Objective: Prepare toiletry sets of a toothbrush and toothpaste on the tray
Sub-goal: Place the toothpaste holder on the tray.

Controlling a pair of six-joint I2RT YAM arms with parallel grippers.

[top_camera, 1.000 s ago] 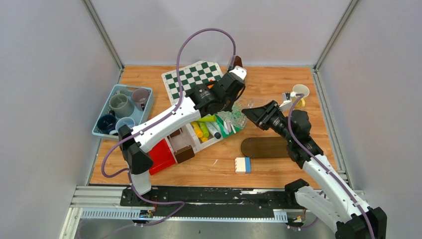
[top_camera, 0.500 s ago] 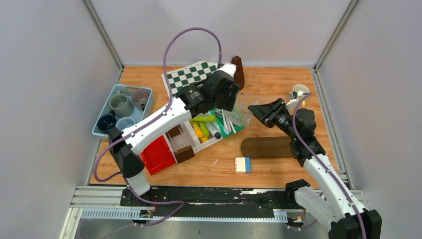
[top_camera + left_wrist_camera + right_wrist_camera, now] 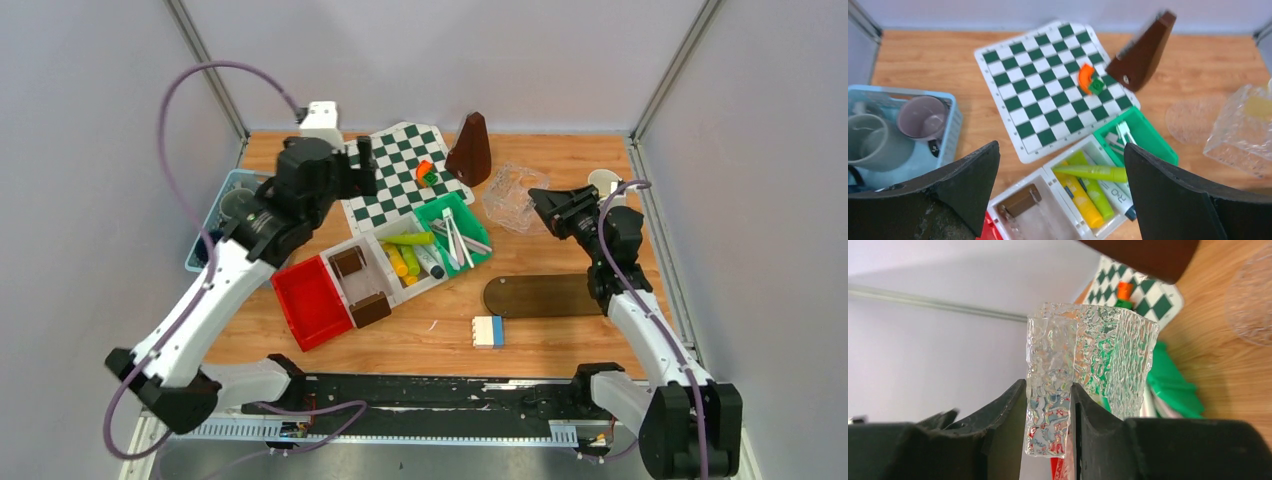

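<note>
- Right gripper [image 3: 1048, 387]: jaws clamped on the wall of a clear textured tumbler [image 3: 1088, 355], one finger inside and one outside. The tumbler is carried off the counter, toward the far right corner.
- Left gripper [image 3: 1060, 152]: fingers wide apart, nothing between them. It hangs high by the far left corner, looking down on the chessboard [image 3: 1048, 85] and the blue basket [image 3: 952, 131].
- Oval brown tray [image 3: 540, 296]: lies near the right edge and the near edge. Nothing stands on it, so no set is made up yet.
- Supplies:
  - toothbrushes [image 3: 455, 235] in the green bin [image 3: 440, 215], mid-counter
  - green tube [image 3: 1093, 173] and yellow tubes [image 3: 1078, 197] in the white compartment beside it
  - a grey-green mug [image 3: 868, 137] and a mauve-grey mug [image 3: 923, 116] in the basket at the left edge
  - a pale mug [image 3: 603, 182] just behind the right arm
- Step in hand, as I judge it: set the tumbler on the tray as the holder for a set.
- To do it well:
  - bring the tumbler upright before lowering; the wall pinch is thin, so move slowly to avoid it swinging
  - land it toward one end of the tray, leaving room for further holders
  - part the jaws only once the base sits flat, then lift straight up so the inner finger does not tip it
- Risk: the left arm's reach over the bins could cross the right arm's path. Work one arm at a time.
</note>
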